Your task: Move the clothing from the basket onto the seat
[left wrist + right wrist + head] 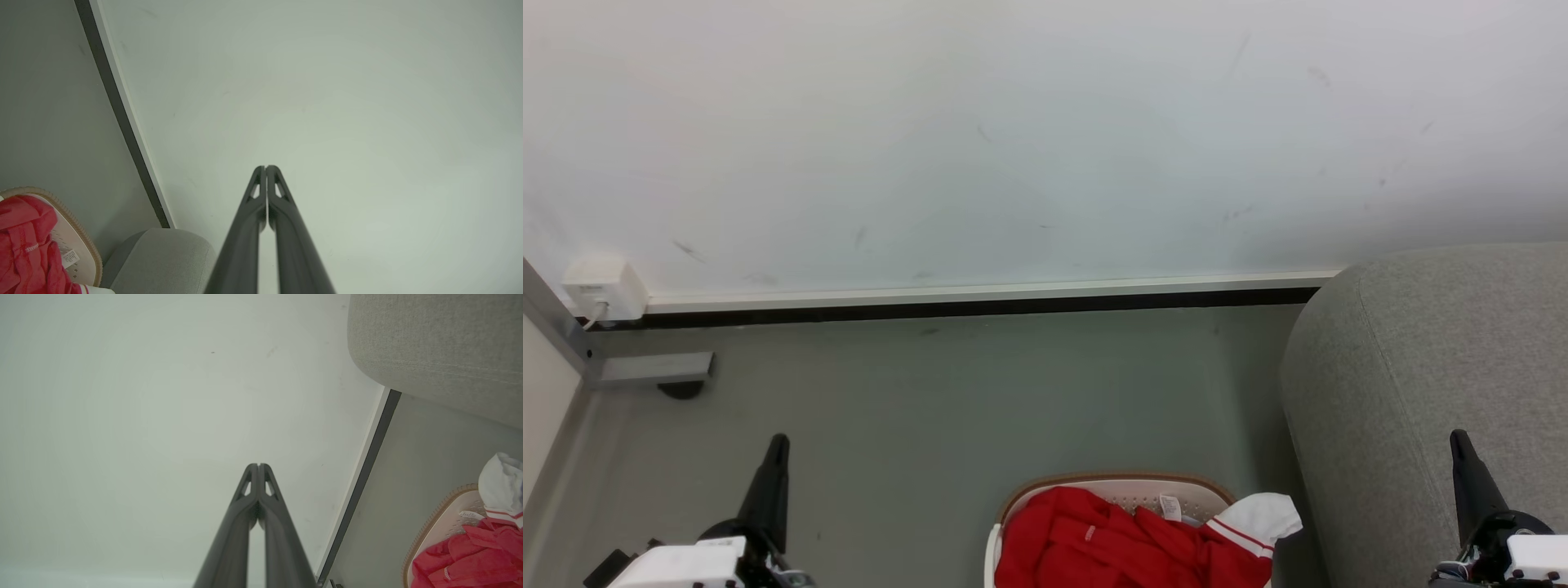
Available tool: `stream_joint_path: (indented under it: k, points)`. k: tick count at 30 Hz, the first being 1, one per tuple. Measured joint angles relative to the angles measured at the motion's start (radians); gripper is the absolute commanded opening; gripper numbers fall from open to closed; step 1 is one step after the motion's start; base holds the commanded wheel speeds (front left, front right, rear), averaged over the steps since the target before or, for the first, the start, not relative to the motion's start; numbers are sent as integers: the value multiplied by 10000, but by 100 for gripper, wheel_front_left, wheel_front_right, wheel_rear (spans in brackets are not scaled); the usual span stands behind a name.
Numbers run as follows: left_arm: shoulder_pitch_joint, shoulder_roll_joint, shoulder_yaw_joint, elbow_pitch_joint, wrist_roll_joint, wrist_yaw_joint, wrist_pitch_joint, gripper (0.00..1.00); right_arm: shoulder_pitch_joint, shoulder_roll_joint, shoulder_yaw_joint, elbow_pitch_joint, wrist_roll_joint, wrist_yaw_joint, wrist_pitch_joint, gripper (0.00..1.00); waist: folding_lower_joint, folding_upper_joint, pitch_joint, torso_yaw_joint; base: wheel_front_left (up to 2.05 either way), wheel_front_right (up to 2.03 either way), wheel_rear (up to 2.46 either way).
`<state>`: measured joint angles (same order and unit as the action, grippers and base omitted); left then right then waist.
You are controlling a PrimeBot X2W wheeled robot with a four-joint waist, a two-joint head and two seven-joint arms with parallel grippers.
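The left end effector [778, 447], at the lower left of the head view, has its two dark fingers pressed together on nothing. The right end effector [1459, 439], at the lower right, is likewise closed and empty. Both point toward the wall [1013, 147], well apart from the clothing [1111, 539]. It lies heaped in the basket [1119, 477] at the bottom centre, with a white sleeve [1258, 516] draped over the rim towards the seat [1437, 359] at the right.

The step in hand looks like the first reach. Spread one pair of fingers, descend on the red heap, and pinch a thick fold rather than the loose sleeve. Lift well clear, then carry it right.

The rim may snag trailing cloth, and the light basket could rise with it. A socket box [605, 287] sits at the left edge, out of the way across the floor [931, 392].
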<state>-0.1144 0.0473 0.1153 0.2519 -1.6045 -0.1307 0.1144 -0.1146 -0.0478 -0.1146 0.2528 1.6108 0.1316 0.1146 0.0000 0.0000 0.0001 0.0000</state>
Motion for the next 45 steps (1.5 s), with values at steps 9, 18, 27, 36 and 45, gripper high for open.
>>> stream_joint_path:
  k: [9, 18, 27, 36, 45]
  points:
    - [0, 0, 0, 0, 0, 2, 0, 0, 0, 0, 0, 0, 0, 0, 0, 0, 0, 0, 0, 0, 0, 0, 0]
    - [283, -79, -58, 272, 25, 4, -65, 100, 269, 119, 67, 255, -2, 0, -67, 100, 0, 0, 1, 0, 0, 0, 0]
    - [308, -82, -291, 242, 617, 4, -504, 100, 349, 117, 276, 104, -1279, 0, -502, 100, 0, 0, 4, 0, 0, 0, 0]
    - [340, -81, -495, -56, 2679, 184, -905, 100, 437, 109, 646, -234, -3791, 2, -909, 100, 0, 0, 18, 33, 0, 0, 0]
    - [430, -79, -734, -313, 4621, 391, -1264, 100, 569, 105, 779, -420, -5536, 0, -1266, 100, 0, 0, 7, 76, 0, 0, 0]
